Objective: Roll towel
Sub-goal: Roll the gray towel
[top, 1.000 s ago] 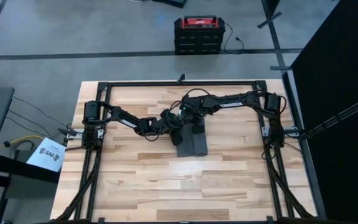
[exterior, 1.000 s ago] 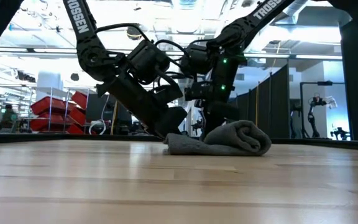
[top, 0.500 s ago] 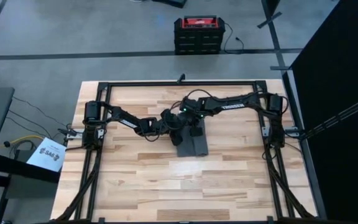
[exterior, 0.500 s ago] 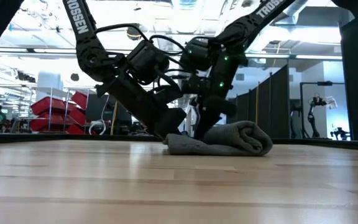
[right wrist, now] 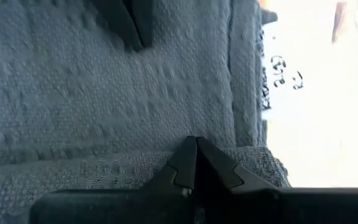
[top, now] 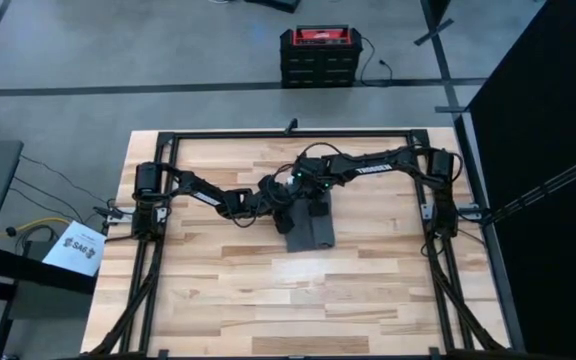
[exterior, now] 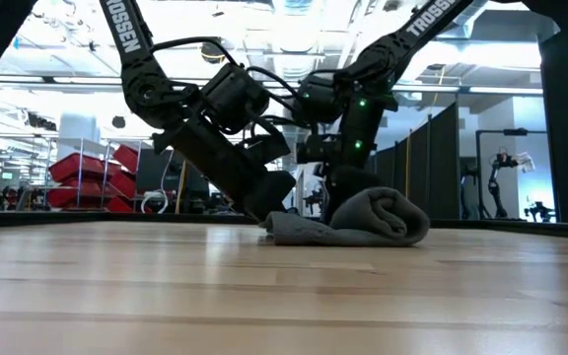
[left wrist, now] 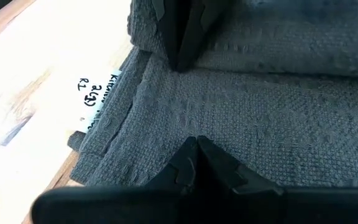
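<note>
Dark grey soft cloth towel point(top: 310, 231) lying partly rolled mid-table on the pale wooden table point(top: 218, 290), left gripper point(top: 284, 196) and right gripper point(top: 313, 205) both pressing its far edge — fingers closed together — white handwritten tag point(left wrist: 96, 94) showing.

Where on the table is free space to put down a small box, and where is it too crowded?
Free: the bare table on the near side of the towel, and the strips beside each arm's base. Crowded: the middle, where the left gripper and right gripper meet at the towel.
</note>
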`<action>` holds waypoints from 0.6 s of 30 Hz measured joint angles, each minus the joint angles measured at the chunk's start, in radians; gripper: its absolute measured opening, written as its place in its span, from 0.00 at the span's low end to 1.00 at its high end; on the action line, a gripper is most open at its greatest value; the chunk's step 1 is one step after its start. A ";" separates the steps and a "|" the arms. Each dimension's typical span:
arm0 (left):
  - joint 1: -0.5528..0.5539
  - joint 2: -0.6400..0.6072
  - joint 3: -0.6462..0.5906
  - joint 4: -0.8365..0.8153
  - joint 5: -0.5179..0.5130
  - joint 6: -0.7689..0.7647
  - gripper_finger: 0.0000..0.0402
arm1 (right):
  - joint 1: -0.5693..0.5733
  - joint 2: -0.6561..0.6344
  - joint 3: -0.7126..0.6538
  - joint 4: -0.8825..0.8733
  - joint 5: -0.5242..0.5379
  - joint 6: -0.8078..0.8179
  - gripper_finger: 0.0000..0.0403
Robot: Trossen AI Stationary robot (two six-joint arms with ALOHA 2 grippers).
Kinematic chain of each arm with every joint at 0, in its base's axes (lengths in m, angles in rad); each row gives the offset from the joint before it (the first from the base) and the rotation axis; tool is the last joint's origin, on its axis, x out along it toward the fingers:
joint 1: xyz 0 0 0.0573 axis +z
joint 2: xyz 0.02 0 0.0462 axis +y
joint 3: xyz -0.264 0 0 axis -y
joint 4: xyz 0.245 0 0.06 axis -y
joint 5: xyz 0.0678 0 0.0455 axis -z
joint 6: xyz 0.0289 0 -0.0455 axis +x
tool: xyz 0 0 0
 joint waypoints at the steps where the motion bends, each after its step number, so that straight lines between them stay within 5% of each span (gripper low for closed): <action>1: 0.000 0.000 0.000 0.000 0.000 0.001 0.00 | 0.000 0.000 0.001 -0.008 0.003 0.000 0.00; 18: -0.001 0.000 -0.001 0.013 0.000 0.031 0.00 | 0.047 -0.123 -0.004 -0.009 0.010 -0.017 0.00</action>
